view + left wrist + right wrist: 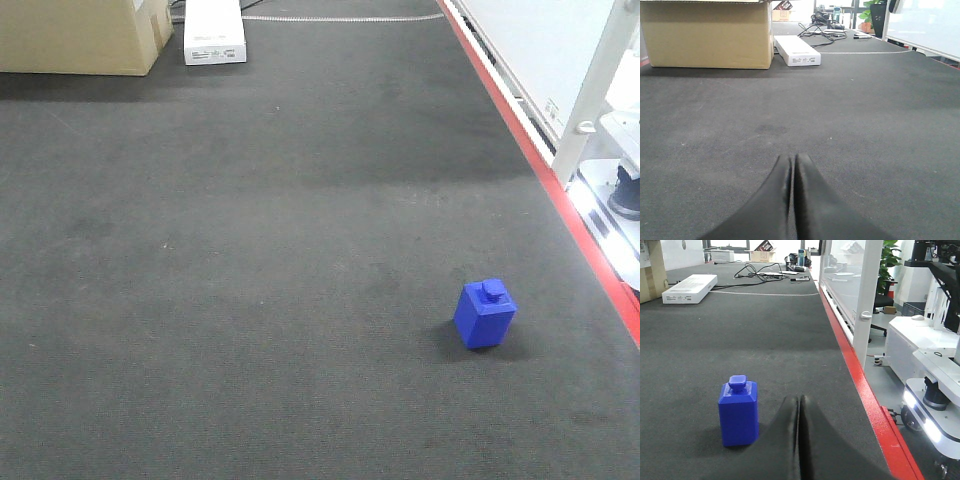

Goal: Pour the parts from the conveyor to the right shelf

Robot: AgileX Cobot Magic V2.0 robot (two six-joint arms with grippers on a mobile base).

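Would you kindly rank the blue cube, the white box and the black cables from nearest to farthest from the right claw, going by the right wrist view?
1. Blue cube, just left of the right claw.
2. White box, far back on the left.
3. Black cables, beyond the box at the far end.

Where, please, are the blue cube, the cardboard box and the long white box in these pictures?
blue cube [484,318]: front view, middle of its body.
cardboard box [707,37]: left wrist view, its front side.
long white box [794,46]: left wrist view, its top face.
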